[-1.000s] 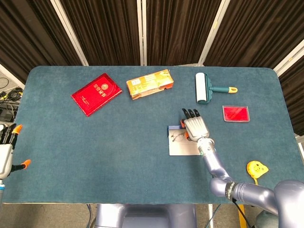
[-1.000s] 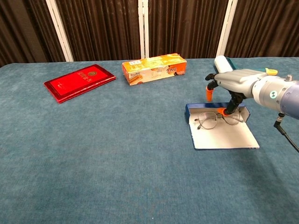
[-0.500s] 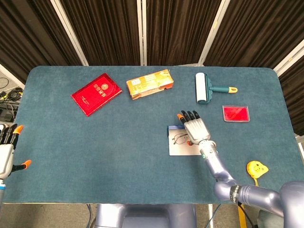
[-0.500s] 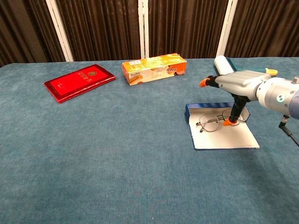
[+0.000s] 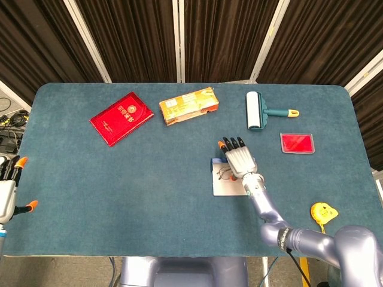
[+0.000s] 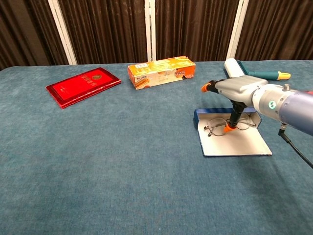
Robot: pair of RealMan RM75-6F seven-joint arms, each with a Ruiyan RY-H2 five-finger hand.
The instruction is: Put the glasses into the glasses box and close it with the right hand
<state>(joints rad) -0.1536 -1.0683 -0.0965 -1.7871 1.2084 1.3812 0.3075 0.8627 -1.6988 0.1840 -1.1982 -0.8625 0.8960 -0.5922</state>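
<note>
Even, bright overhead light in both views, no hard glare. Teal table [image 5: 119, 197] evenly lit, shadows soft and short; faint one under the right hand [image 6: 234, 90] in chest view, falling on the table in front of the open glasses box [image 6: 234, 142]. Dark curtains [image 5: 131, 36] stay nearly black, folds clearly readable. White lint roller [image 5: 254, 110] close to blown out in head view. Head view slightly wide-angle, table edges bow a little. Focus sharp across both; glasses [image 6: 217, 128] thin and hard to resolve. Left hand [image 5: 7, 191] cropped at the frame edge.
</note>
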